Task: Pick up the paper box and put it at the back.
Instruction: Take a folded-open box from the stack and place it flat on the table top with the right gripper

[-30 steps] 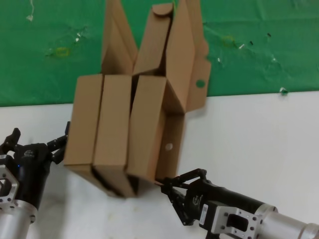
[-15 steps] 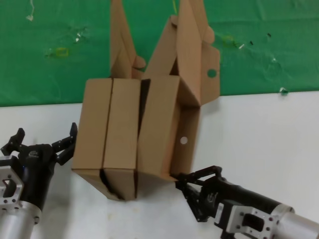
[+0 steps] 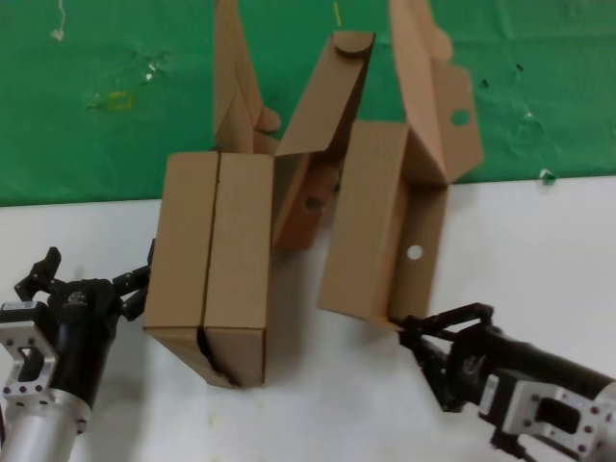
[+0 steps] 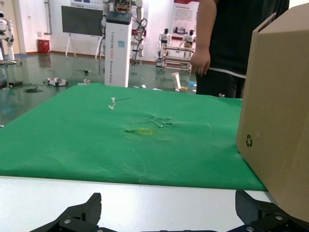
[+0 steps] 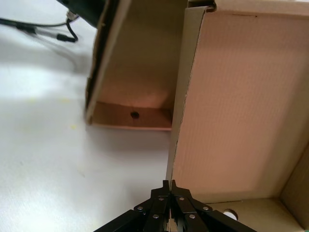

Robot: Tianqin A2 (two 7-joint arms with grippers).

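The paper box (image 3: 377,223), brown cardboard with its lid and flaps standing open, is tilted up off the white tabletop, apart from the two paired brown boxes (image 3: 212,252). My right gripper (image 3: 400,325) is shut on the box's near lower wall edge. In the right wrist view the gripper (image 5: 170,185) pinches that thin wall, with the box's inside (image 5: 241,96) beyond it. My left gripper (image 3: 94,273) is open beside the paired boxes' left side. In the left wrist view this gripper (image 4: 169,215) holds nothing. The green surface (image 3: 96,144) lies behind the boxes.
The white tabletop (image 3: 539,250) stretches to the right of the paper box. A person (image 4: 231,38) stands behind the green surface (image 4: 120,135). A paired box (image 4: 280,111) stands close by the left gripper. A black cable (image 5: 38,26) lies on the table.
My right gripper has moved right with the paper box, opening a gap between it and the two paired boxes. My left gripper has shifted slightly right and stays open.
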